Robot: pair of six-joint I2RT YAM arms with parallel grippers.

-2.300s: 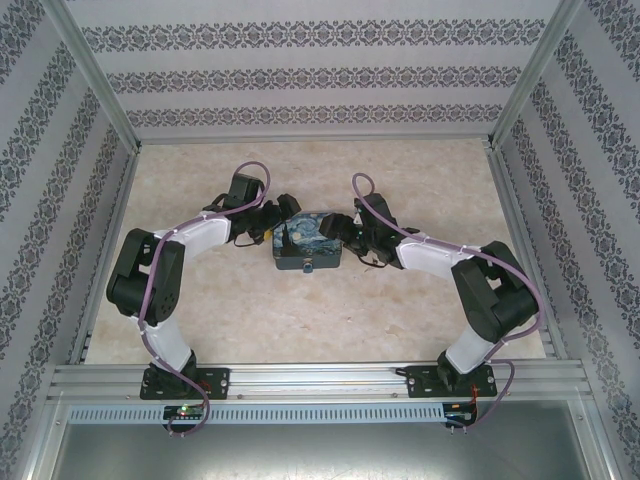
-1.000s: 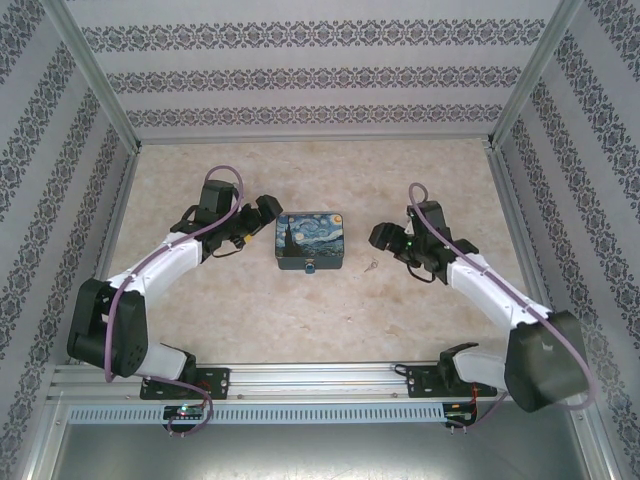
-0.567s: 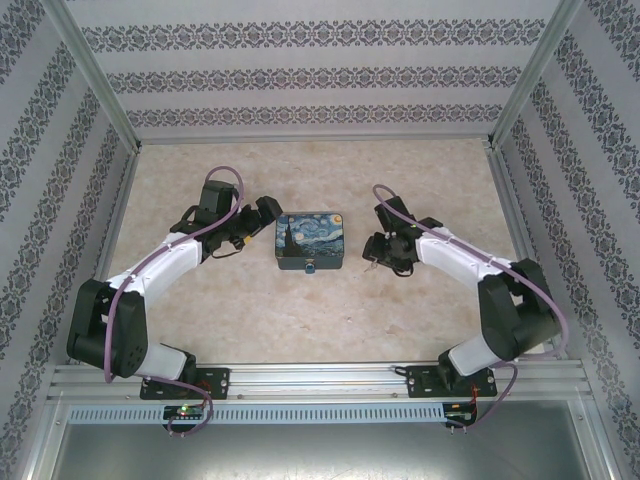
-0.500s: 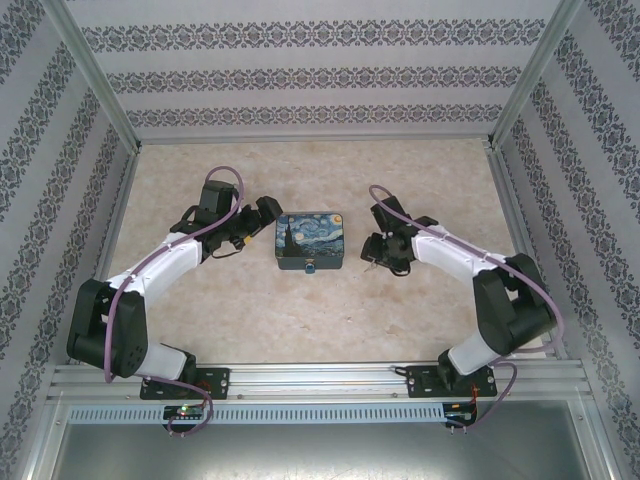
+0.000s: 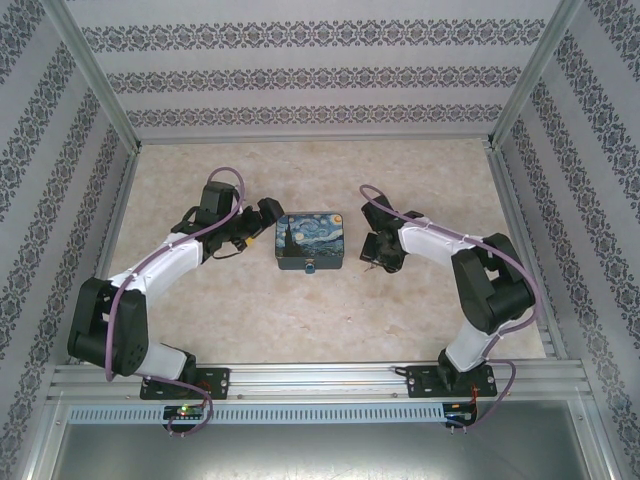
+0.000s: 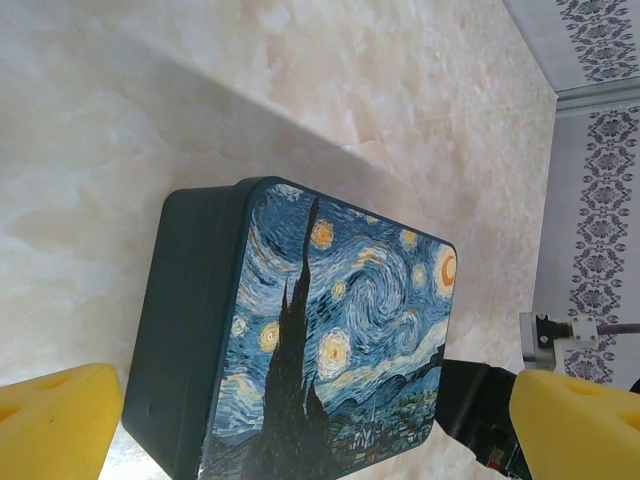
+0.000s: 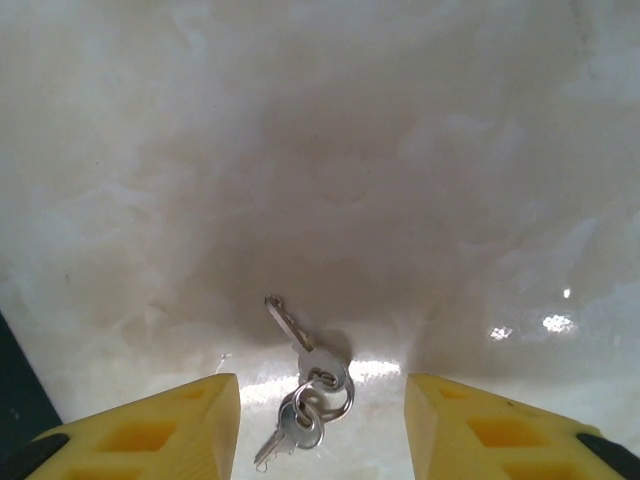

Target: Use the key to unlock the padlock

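Observation:
The tiny blue padlock [image 5: 309,268] hangs at the near side of the night-sky tin [image 5: 310,241]. Two small silvery keys on a ring [image 7: 308,385] lie flat on the marble table to the tin's right; one key [image 7: 291,326] points up and left. My right gripper [image 7: 322,432] is low over them, open. Its yellow fingers [image 7: 150,430] stand either side of the ring without touching it. Just left of the tin, my left gripper [image 5: 268,214] is wide open. The tin's painted lid [image 6: 340,330] lies ahead between its pads [image 6: 55,420].
The marble table [image 5: 250,310] is boxed in by patterned walls and aluminium posts [image 5: 95,80]. A metal rail [image 5: 320,380] along the near edge carries both arm bases. In the left wrist view, part of the black right gripper [image 6: 480,410] shows beyond the tin.
Both arms drew back from the tin earlier. Over the last second the right arm swung left and down over the keys and its jaws narrowed. The left arm has stayed still.

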